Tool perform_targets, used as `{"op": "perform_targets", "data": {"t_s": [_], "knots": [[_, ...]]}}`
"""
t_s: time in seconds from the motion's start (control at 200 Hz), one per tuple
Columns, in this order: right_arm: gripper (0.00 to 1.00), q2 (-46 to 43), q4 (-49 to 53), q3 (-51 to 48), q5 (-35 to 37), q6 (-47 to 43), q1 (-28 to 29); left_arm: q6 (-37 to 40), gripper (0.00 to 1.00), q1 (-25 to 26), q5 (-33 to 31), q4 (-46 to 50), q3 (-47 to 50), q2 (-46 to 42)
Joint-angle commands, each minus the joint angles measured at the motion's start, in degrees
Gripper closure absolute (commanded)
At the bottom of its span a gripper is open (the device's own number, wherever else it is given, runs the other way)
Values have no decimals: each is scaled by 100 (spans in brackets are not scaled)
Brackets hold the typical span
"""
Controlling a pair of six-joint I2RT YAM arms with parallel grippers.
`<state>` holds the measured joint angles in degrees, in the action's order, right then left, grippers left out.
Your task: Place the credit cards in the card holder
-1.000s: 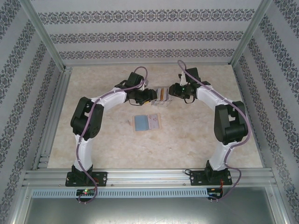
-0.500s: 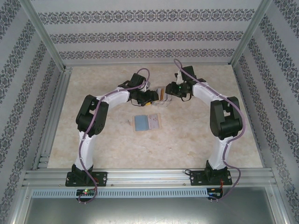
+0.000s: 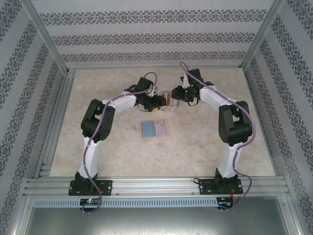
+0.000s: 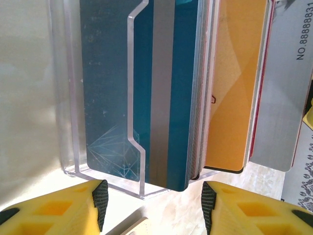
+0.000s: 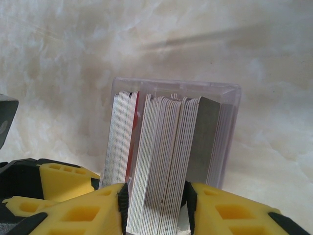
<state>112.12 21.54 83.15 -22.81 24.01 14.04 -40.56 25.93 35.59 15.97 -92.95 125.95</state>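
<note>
The left tool (image 4: 154, 205) hangs open and empty just beside the clear tray (image 4: 71, 98), with a pad on either side of the tray's notched wall and seemingly not touching it. It would serve best as a brace, resting against the tray so the tray neither lifts nor slides when cards come out. Nearer the arms, the wallet (image 3: 154, 128) lies unfolded and flat on the worktop (image 3: 205, 147), grey-blue inside up and well apart from both tools. I can see no card in it. The cards (image 5: 156, 161) stand on edge, packed in the tray: blue ones (image 4: 105, 88) nearest the left tool, then an orange one (image 4: 237, 88), then a grey one (image 4: 283, 98). The right tool (image 5: 156, 208) is closing on a thick bundle of those cards, a pad at each face of the bundle, with more cards loose on either side. I judge that too many for one wallet slot. The choice is to take a thinner pinch, or to lift slowly and straight along the tray walls, watching that neighbouring cards are not dragged out. The bundle should stay square, since a skewed grip could fan the cards and spill them on the way to the wallet
</note>
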Motion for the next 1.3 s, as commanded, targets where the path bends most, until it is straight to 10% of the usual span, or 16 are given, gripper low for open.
{"op": "perform_targets", "data": {"t_s": [0.0,1.294], "knots": [[61,-315,95,17,-52,-34,55,-7,45,127,107,73,-203,143],[90,-458,357,-42,248,-228,-189,5,44,189,71,139,-162,-106]]}}
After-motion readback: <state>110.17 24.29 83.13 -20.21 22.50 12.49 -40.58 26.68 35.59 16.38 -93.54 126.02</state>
